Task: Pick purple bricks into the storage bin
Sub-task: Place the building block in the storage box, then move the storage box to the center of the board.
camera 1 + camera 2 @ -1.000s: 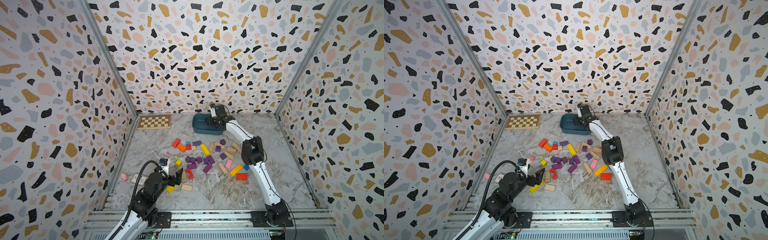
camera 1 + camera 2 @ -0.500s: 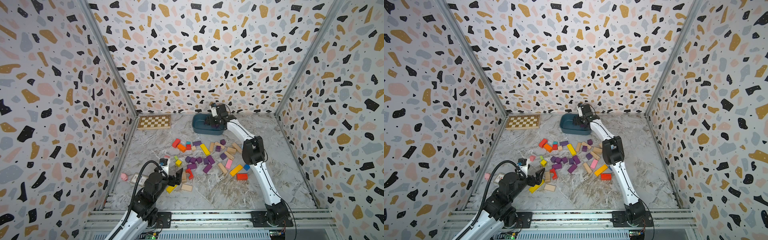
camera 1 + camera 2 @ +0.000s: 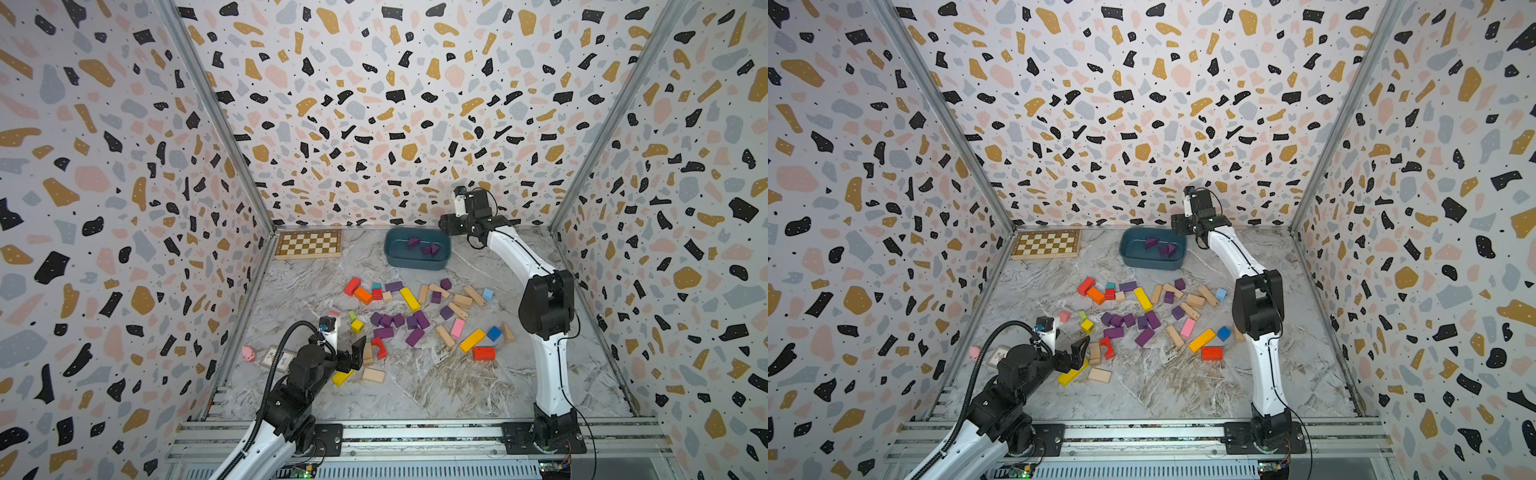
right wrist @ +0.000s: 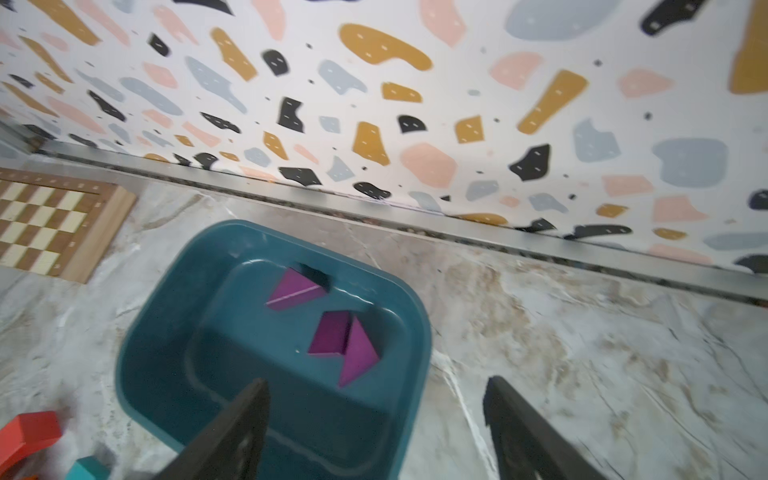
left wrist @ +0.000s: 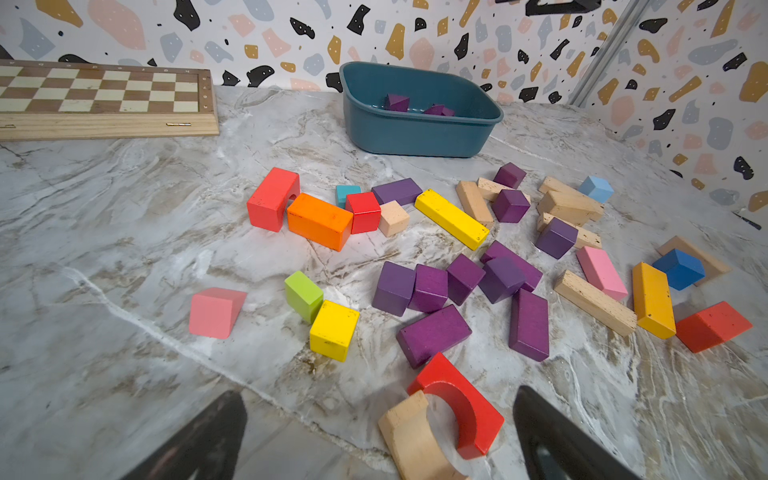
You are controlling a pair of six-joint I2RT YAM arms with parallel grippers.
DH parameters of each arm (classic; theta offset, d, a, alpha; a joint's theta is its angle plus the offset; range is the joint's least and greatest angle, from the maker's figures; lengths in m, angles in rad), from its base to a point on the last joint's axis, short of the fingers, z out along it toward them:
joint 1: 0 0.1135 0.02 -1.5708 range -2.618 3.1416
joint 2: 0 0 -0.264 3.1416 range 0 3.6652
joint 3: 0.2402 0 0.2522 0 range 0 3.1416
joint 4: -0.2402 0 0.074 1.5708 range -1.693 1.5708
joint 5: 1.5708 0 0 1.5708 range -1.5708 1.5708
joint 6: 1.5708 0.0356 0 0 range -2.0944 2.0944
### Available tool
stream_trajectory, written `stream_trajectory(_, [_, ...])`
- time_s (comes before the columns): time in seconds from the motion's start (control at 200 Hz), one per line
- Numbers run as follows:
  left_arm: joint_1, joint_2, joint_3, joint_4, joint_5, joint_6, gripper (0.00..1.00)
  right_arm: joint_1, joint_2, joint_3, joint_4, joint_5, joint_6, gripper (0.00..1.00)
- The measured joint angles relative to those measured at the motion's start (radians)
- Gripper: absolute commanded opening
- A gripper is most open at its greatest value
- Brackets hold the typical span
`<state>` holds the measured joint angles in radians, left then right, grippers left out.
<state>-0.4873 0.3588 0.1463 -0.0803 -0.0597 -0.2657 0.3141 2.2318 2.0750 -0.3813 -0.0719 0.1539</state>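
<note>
The right fingers hang wide and empty by the storage bin, which holds some purple bricks. The left fingers are wide and empty too. The other purple bricks sit packed together on the bench, so a grab could pinch two

arms: white links | joints: black | cables: black | fingers: black
</note>
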Motion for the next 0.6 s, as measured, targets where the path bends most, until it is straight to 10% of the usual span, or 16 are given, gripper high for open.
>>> stream_trajectory(0.601, [0.0, 0.0, 0.0, 0.0, 0.002, 0.0, 0.99, -0.023, 0.064, -0.116, 0.008, -0.082, -0.001, 0.64])
